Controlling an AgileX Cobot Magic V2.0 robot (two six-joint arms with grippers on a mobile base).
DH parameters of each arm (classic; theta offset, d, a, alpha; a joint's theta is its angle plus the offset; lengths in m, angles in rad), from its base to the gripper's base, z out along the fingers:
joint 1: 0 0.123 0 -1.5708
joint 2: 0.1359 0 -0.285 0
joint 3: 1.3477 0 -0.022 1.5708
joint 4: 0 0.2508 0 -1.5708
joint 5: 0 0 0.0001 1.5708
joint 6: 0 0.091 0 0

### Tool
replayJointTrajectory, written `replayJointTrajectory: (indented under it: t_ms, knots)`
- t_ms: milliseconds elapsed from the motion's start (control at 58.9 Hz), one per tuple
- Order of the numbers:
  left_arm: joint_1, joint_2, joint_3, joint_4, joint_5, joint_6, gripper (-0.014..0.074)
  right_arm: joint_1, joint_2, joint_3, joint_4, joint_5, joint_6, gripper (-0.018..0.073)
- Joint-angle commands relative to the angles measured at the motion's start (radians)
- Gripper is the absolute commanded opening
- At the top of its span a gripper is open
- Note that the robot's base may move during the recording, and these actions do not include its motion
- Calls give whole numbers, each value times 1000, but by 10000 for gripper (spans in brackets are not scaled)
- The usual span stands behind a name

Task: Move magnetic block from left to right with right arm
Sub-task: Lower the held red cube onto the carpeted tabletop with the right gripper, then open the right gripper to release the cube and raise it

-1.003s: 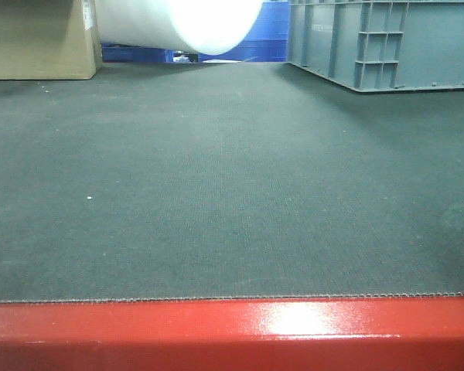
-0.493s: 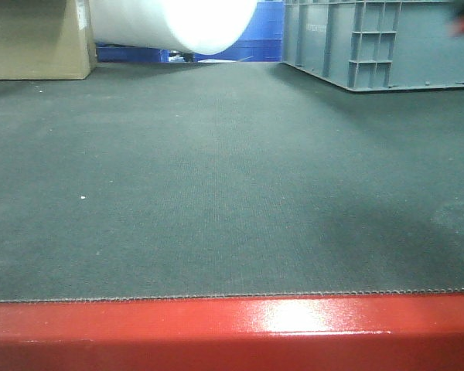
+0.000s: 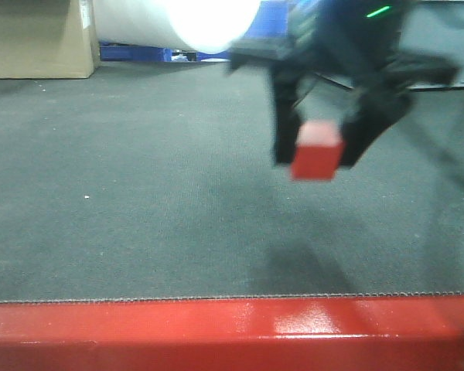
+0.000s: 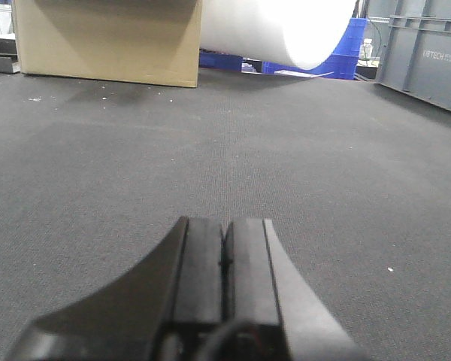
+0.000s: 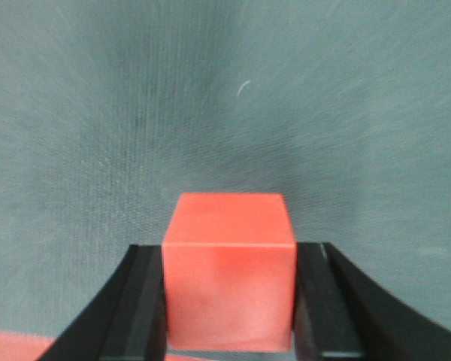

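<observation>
The right claw [image 3: 319, 151] grips the magnetic block [image 3: 316, 151] between its two black fingers [image 3: 283, 127], one pressed to each side of the red cube. In the front view it sits in the upper right of the frame, blurred, with the block hanging in the air above the dark surface [image 3: 139, 216] and a faint shadow on the mat below it. A green light [image 3: 378, 11] glows on the right arm [image 3: 348, 39] near the top edge.

From the right wrist view the block [image 5: 229, 271] fills the lower middle of the frame, squarely between the fingers [image 5: 135, 308], its top face and near face showing and the grey-green mat beyond it.

The left claw [image 4: 224, 286] sits at the bottom middle of its own view, its two pads pressed together with nothing between them, well above the mat.

Farther out, a red edge [image 3: 216, 332] runs along the bottom of the front view. At the upper left stands a cardboard box [image 4: 105, 37], a white roll [image 4: 286, 30] beside it, blue crates [image 4: 338, 53] behind that, and a grey crate [image 4: 428, 53] at the upper right.
</observation>
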Motion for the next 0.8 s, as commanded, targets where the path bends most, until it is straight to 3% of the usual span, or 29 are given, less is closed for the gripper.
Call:
replayJointTrajectory:
  t_ms: [0, 272, 782]
  knots:
    - [-4, -5, 9, 0, -88, -4, -116, 19, 42, -138, -23, 61, 11, 307]
    - [-4, -5, 9, 0, -88, -4, -116, 49, 220, -356, -18, 193, 59, 307]
    - [-4, -5, 9, 0, -88, -4, -116, 49, 240, -364, 20, 124, 87, 307]
